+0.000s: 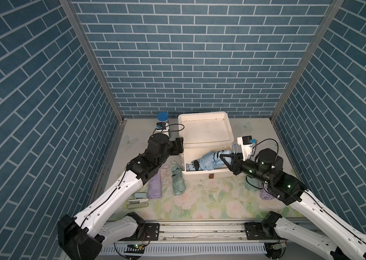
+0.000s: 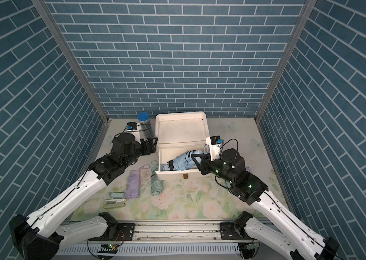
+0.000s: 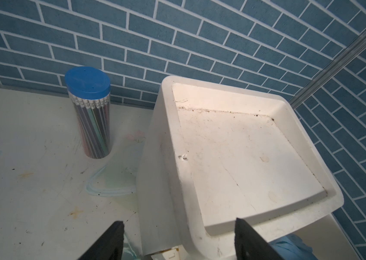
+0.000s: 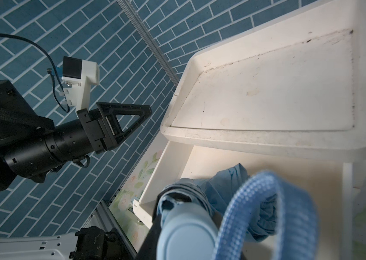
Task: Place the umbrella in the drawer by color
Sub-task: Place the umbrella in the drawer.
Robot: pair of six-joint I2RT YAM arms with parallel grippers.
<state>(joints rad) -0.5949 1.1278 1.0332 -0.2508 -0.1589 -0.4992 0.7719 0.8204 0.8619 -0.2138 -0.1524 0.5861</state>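
Umbrella (image 1: 209, 163), pale blue, lies slantwise in the open drawer (image 1: 202, 173), centre of a top view. Right hand (image 1: 229, 157) clamps its handle (image 4: 186, 231). Left hand (image 1: 179, 144) stands wide and empty at the cabinet (image 1: 206, 143) left wall. Judgement: light; canopy soft, slack, slippery. Rigid handle gives the sound hold, not the strap (image 4: 267, 198).

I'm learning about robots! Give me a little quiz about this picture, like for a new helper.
1. True or false: the right tool grips the blue umbrella.
2. Which umbrella lies on the table closest to the drawer? A the purple umbrella, B the green umbrella, C a red umbrella.
3. What colour is the lid on the pencil tub?
Key: 1 true; 2 B; 3 blue.
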